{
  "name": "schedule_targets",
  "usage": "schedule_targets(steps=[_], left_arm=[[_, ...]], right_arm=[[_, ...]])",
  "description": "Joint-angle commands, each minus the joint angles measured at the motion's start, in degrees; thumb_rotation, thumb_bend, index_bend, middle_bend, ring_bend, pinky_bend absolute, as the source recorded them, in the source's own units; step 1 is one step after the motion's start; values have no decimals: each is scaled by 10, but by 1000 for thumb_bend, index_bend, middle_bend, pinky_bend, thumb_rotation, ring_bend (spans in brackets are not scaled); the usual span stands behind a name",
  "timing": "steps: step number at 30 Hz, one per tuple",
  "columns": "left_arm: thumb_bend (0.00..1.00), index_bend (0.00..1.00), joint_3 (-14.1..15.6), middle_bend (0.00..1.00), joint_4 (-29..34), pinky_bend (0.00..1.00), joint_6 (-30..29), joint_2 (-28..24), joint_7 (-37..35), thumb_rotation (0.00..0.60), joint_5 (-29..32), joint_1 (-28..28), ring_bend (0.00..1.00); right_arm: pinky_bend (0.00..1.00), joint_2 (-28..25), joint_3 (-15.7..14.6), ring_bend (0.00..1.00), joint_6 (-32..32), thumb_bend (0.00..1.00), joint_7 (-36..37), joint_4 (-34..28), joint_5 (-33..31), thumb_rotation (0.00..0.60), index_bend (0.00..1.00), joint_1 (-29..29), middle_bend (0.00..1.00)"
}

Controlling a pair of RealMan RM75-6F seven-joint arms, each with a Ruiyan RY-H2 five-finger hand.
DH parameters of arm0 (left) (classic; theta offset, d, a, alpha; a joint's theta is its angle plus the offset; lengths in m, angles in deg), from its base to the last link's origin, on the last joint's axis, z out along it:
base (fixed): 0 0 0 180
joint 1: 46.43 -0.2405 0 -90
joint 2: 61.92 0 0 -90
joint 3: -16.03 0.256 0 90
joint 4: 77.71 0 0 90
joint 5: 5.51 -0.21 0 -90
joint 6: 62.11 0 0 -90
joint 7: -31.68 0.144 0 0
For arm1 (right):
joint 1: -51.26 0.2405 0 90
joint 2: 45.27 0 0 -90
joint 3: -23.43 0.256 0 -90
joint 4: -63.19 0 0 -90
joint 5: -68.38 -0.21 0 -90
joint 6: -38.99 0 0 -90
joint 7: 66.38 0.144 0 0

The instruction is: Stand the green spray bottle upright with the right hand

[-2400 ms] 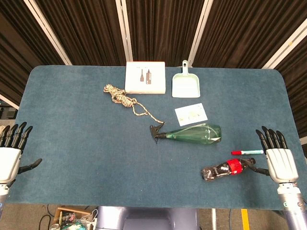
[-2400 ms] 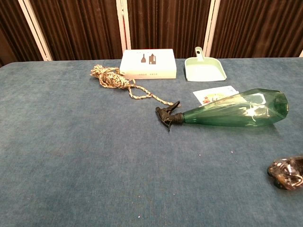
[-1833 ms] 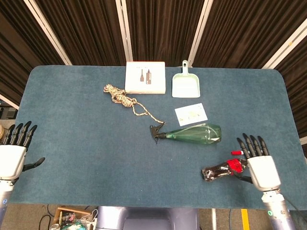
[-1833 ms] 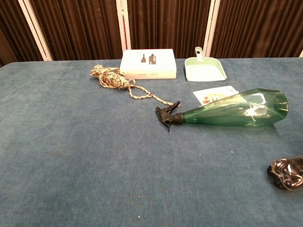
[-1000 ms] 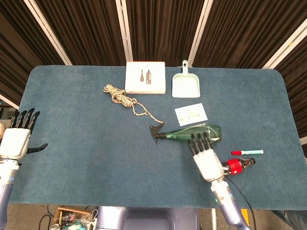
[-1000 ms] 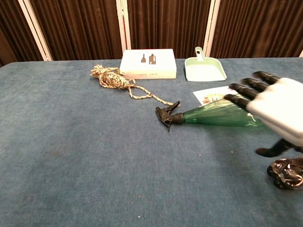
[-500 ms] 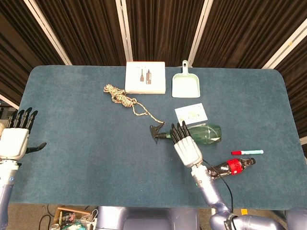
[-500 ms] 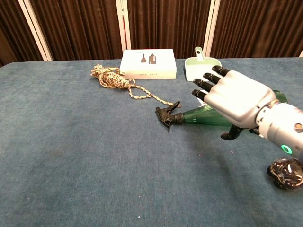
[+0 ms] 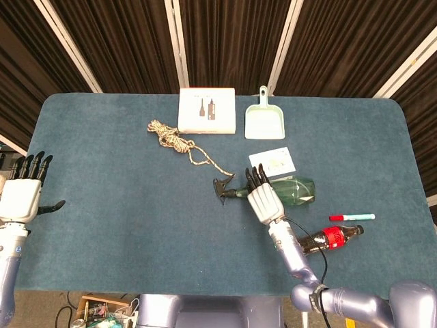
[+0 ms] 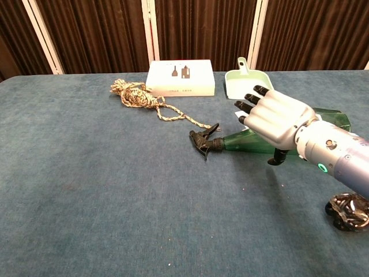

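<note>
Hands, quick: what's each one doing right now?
Left hand: open, holding nothing.
Right hand: open over the green spray bottle, not gripping it.

Left of the green spray bottle point(image 9: 283, 189) the surface point(image 9: 109, 205) is bare. A card point(image 9: 272, 162) lies just behind it, a cola bottle point(image 9: 328, 237) in front.

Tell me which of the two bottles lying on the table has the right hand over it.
The green spray bottle: the open right hand hovers over its neck end. The red-labelled dark bottle lies nearer the table's front edge.

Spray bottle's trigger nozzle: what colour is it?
Black, on the green spray bottle; the nozzle shows best in the chest view.
</note>
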Motion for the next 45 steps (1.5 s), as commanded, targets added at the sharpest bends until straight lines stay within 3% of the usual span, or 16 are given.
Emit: schedule_targets(steps=[1,8,15,21,26,30,32,33,38,42,45], left_arm=[[49,0,0,0,-2,0,4,0,-2,600,3,2,0],[50,0,1,0,-9,0,23,0,-8,600,13,8,0],[50,0,-1,0,-6,0,28,0,1,600,26,10,0],[49,0,2,0,1,0,21,-1,4,600,22,9,0],[49,0,6,0,9,0,10,-4,4,600,14,6,0],[50,0,9,0,16,0,0,-7,3,600,7,2,0],[50,0,11,0,20,0,-7,-8,4,600,1,1,0],[50,0,12,0,21,0,-8,-8,4,600,-1,0,0],[49,0,14,0,23,0,-9,-10,2,600,-3,0,0],[50,0,14,0,24,0,-11,-11,-1,600,-4,-1,0],[50,0,14,0,24,0,-10,-11,-4,600,-4,-1,0]], right_arm=[[0,6,-2,0,9,227,7,18,-16,600,260,15,0],[0,17,-10,0,16,331,28,58,-35,600,453,39,0],[0,34,-28,0,-10,598,73,108,5,600,847,52,30],[0,33,-46,0,-68,637,150,123,86,600,899,47,73],[0,7,-62,0,-105,635,203,97,145,600,906,39,78],[0,-35,-68,0,-117,612,310,54,187,600,914,34,77],[0,-54,-57,0,-150,603,413,33,218,600,920,28,77],[0,-61,-52,0,-180,601,483,42,247,600,923,25,78],[0,-46,-24,0,-283,598,699,100,299,600,935,15,92],[0,-32,15,0,-339,599,829,138,293,600,939,9,104],[0,-33,34,0,-341,602,948,139,269,600,939,3,107]])
